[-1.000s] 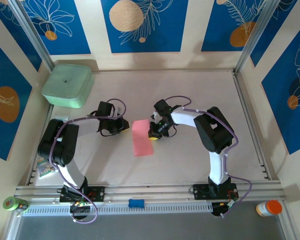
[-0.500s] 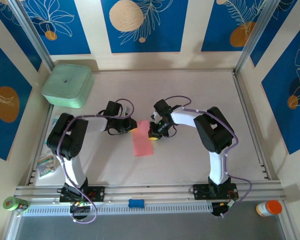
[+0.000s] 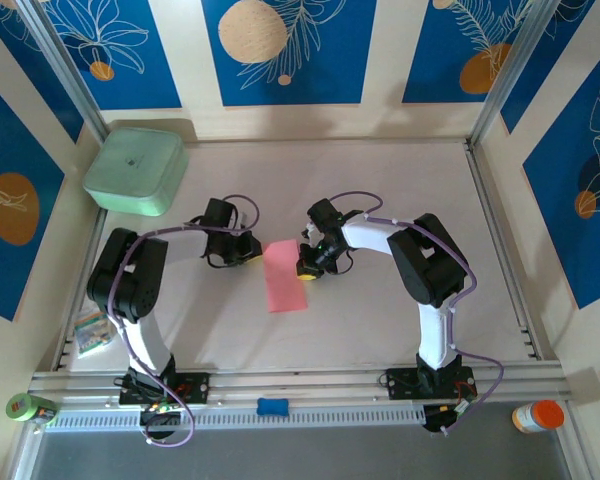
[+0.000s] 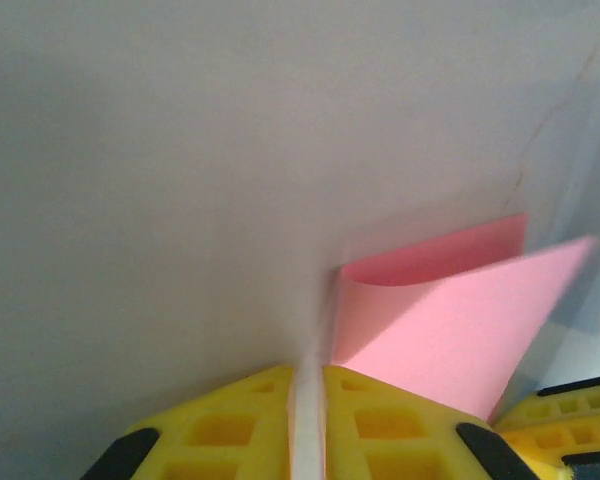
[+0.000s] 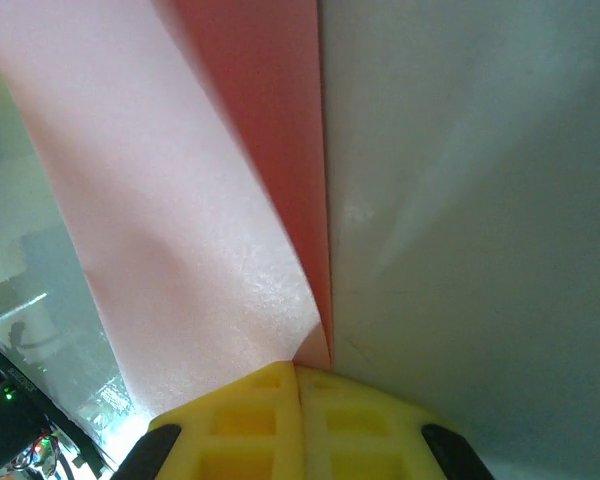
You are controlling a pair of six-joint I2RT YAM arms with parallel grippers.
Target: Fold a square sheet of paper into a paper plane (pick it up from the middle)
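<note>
Comparing with the view of half a second ago, I see that my left gripper [image 3: 244, 254] has drawn back toward its own side. Then it was touching the left edge of the thin pink-red sheet of paper [image 3: 285, 276]; now it stands just beside that edge, apart from it. The sheet, doubled over into a long rectangle, lies where it was, in the middle of the pale matte table [image 3: 380, 330], between the two arms.

In the left wrist view the yellow pads [image 4: 220, 430] are almost together, with only a thin slit between them and nothing inside. Beyond them the sheet [image 4: 440, 320] shows a rounded fold, and the upper layer stands up from the lower one.

My right gripper [image 3: 308, 267] has not moved. In its wrist view the yellow fingers [image 5: 230, 425] are closed together on the near edge of the sheet [image 5: 170, 200], where the pale upper layer and the darker lower layer meet.

I judge that the left arm made one short press against the fold and then withdrew, but the crease is not yet sharp, because the layers do not lie flat. So the first half-fold is only loosely formed. I think the fold must be pressed again before any corner folds can begin, while the right side holds the edges in line.
</note>
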